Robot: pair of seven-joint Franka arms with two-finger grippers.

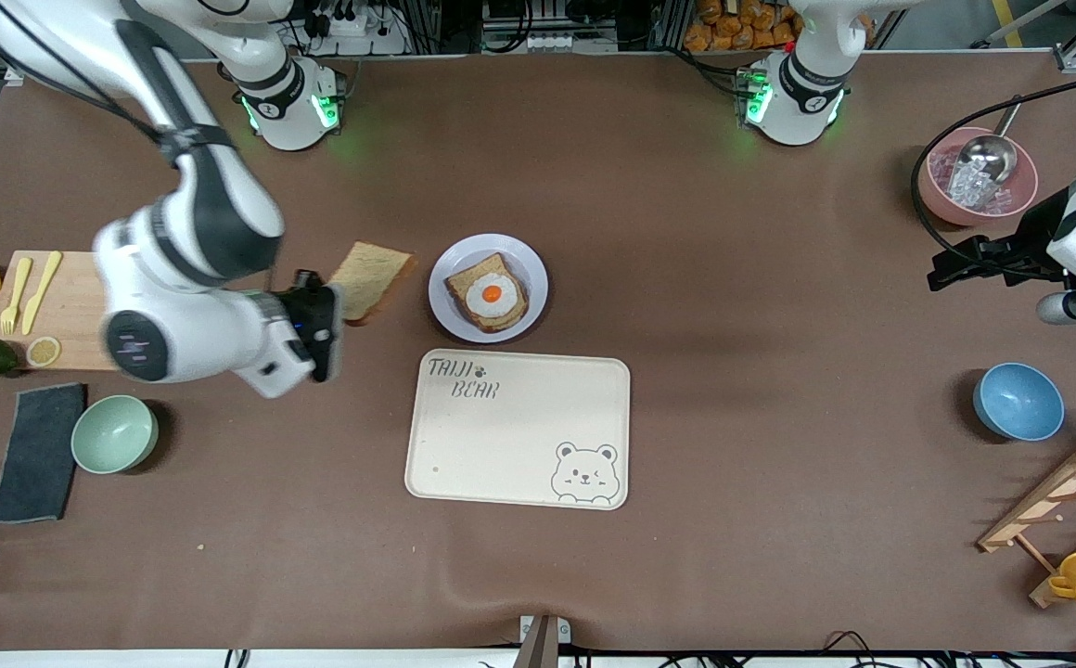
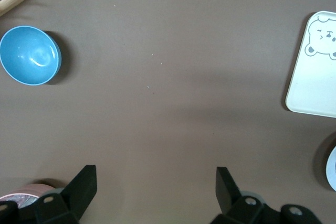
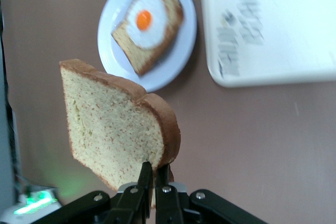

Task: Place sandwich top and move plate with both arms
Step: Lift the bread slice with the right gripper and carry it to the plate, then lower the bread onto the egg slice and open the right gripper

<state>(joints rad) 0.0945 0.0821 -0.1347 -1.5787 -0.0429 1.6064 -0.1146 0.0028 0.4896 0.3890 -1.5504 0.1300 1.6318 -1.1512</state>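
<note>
My right gripper (image 1: 341, 314) is shut on the sandwich top (image 1: 371, 276), a speckled brown slice held up on edge over the table between the cutting board and the plate. In the right wrist view the fingers (image 3: 145, 174) pinch the crust of the sandwich top (image 3: 110, 124). The lavender-white plate (image 1: 464, 255) (image 3: 113, 30) carries a bread slice with a fried egg (image 1: 492, 295). My left gripper (image 1: 941, 271) (image 2: 155, 177) waits open over bare table near the pink bowl, holding nothing.
A cream bear-print tray (image 1: 519, 445) (image 2: 315, 87) lies nearer the front camera than the plate. A cutting board (image 1: 74, 306), green bowl (image 1: 114, 433) and grey cloth (image 1: 37, 452) are at the right arm's end. A pink bowl (image 1: 928, 186), blue bowl (image 1: 1018, 401) and wooden rack (image 1: 1067, 501) are at the left arm's end.
</note>
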